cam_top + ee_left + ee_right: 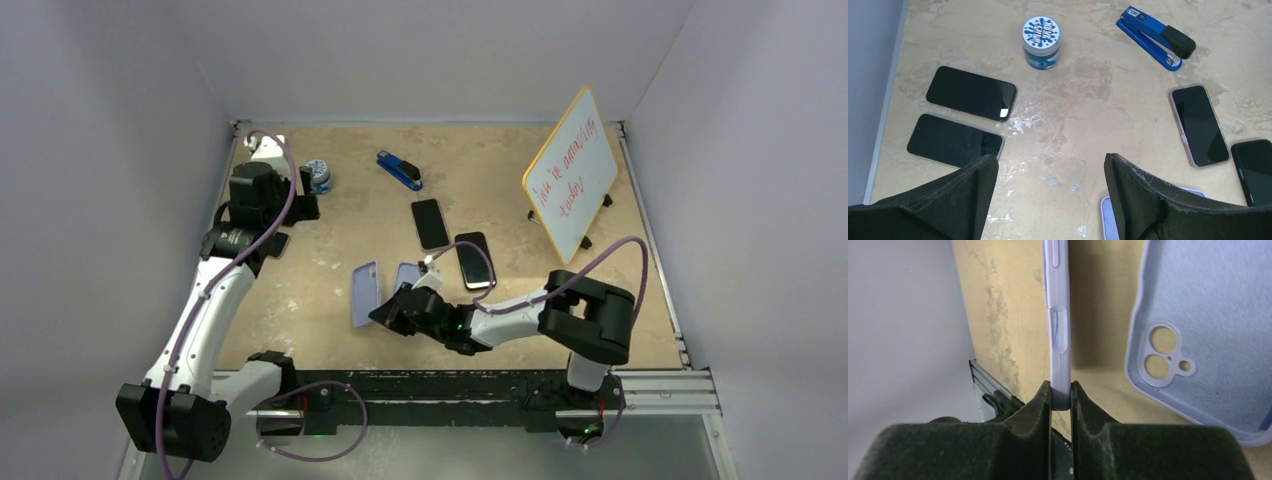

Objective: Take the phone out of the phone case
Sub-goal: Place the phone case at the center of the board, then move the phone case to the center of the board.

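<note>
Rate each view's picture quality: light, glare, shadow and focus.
Top external: soft, even light, only faint shadows. Left wrist: table sharp, one small glare spot on the upper-left phone. Right wrist: right gripper close up, dark and slightly soft; the held case throws a dark shadow to its right; the empty case is well lit and sharp.

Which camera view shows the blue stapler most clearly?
The left wrist view: the stapler is large and sharp there. The top view shows the stapler small, far back. The right wrist view misses it.
</note>
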Tool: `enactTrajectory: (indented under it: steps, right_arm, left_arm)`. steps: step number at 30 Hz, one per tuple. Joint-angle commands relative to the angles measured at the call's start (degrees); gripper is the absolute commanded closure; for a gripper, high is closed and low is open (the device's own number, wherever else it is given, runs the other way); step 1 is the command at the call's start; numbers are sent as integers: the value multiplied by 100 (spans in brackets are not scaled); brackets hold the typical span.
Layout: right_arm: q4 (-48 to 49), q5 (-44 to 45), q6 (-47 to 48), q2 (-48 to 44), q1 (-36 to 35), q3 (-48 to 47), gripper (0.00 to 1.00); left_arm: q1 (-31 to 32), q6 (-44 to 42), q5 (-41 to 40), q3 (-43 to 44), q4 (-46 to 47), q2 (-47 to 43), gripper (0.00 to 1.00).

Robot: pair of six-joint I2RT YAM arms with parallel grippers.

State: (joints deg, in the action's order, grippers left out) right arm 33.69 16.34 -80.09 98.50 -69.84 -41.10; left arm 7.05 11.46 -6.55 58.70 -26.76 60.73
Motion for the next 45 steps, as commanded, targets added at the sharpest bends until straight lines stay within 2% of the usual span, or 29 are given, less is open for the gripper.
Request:
enactTrajectory:
  steps: [1,4,7,12,17,20,23,25,27,33,38,45]
  right_arm:
    - [78,720,-883,238,-323,-163,86]
    - [-383,921,-854,235,-466,-235,69]
    - [-1069,896,-325,195,-496,-641,53]
    - [-2682,1447,864,80,-663,-1528,42]
    - [-3316,1542,1989,200,-650,-2060,37]
    - [-3794,1536,2282,504,-584,-2547,36]
    - [-4307,2011,2458,647,-578,-2826,34]
    - [-4083,1968,2672,547,-512,-2706,35]
    - [-3706,1570,2900,509,-363,-2623,36]
    - [-3124,682,3278,879,-38,-2961,36]
    - [-3552,586,3415,1423,126,-3528,37]
    - [-3563,223,3462,1661,323,-3574,38]
  left_arm:
    - [234,71,-3,-119,228,-153,19]
    - [318,58,-5,-105,207,-199,19]
    - [332,58,4,-122,206,-258,19]
    - [332,65,-48,-148,206,-360,19]
    - [332,84,-282,-153,183,-509,19]
    - [332,93,-453,-166,169,-576,19]
    - [332,93,-531,-189,146,-595,19]
    - [332,101,-525,-182,145,-626,19]
    - [331,102,-515,-178,161,-650,19]
    - [333,102,-432,-196,163,-640,20]
    - [332,102,-393,-192,163,-636,20]
    - [332,102,-312,-190,171,-633,20]
